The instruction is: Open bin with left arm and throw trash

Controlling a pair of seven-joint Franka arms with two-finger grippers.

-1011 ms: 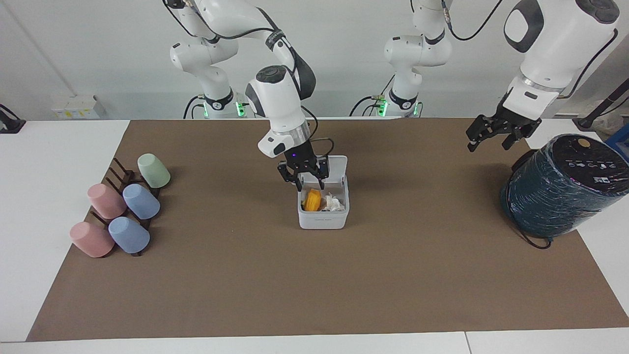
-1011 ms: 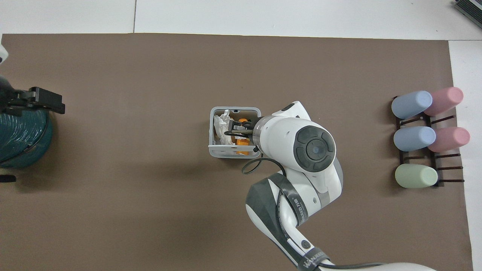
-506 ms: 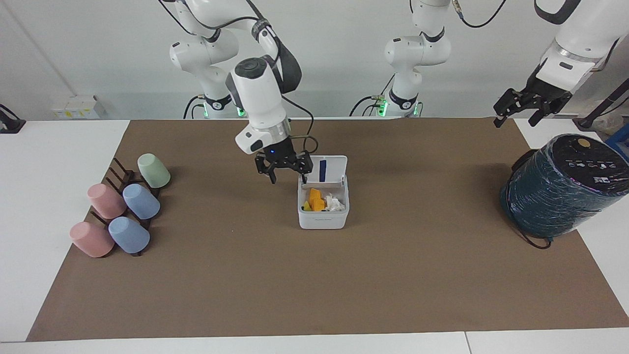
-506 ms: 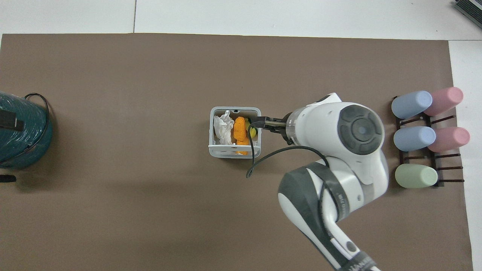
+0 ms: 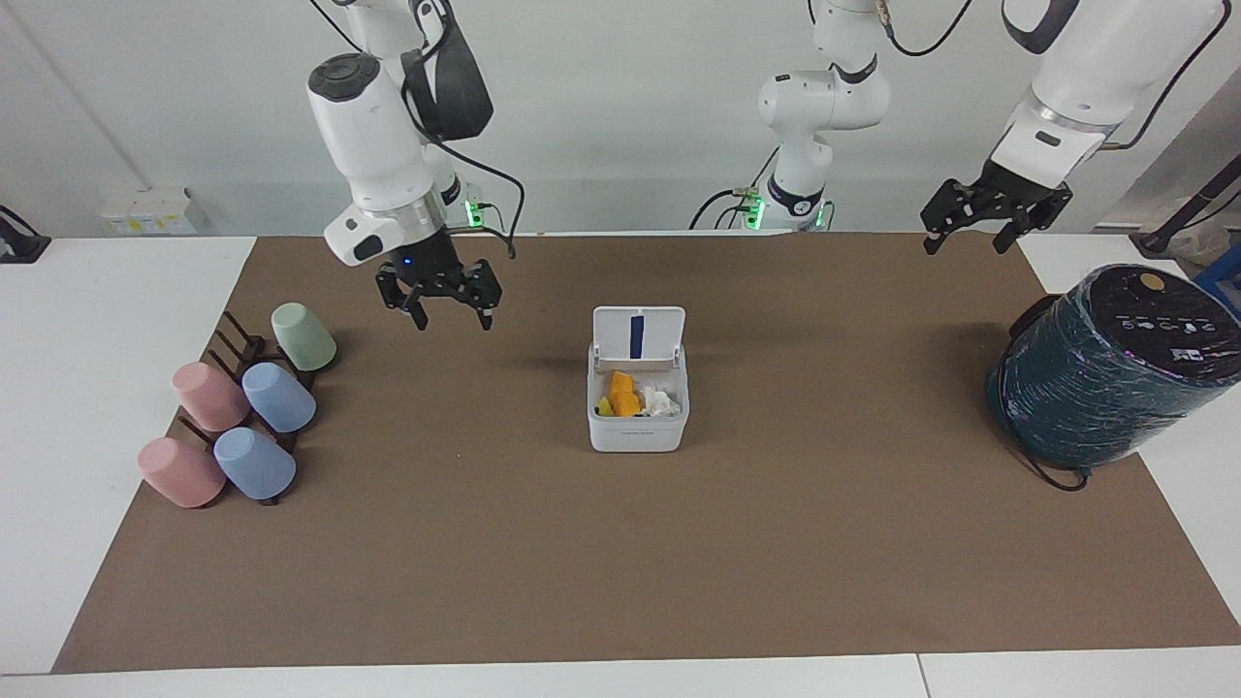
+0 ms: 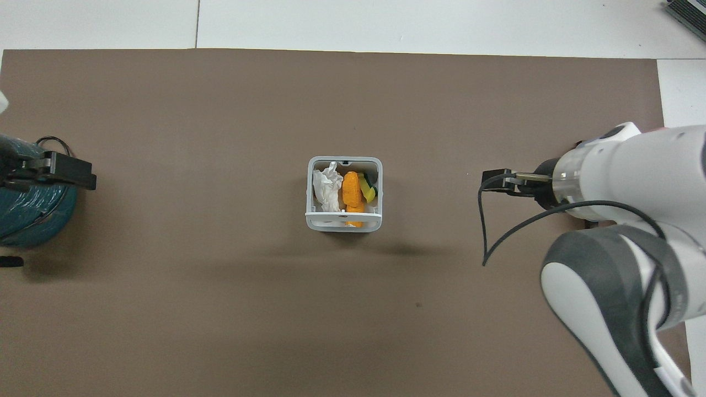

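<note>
Both tools open, empty: right tool point(image 5: 445, 302) up over the bench between cups point(image 5: 237, 417) and bin point(image 5: 637, 427), left tool point(image 5: 999, 221) waits over the cylinder point(image 5: 1105, 368). Trash point(image 5: 620, 396) sits in the bin under its raised lid point(image 5: 637, 335); looks done, so keep clear of that lid.

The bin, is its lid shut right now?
No, the bin's lid stands up open, showing orange and yellow trash inside.

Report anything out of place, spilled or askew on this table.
Nothing spilled: the trash sits inside the open bin. The teal cylinder stands upright at the mat's edge, toward the left arm's end.
</note>
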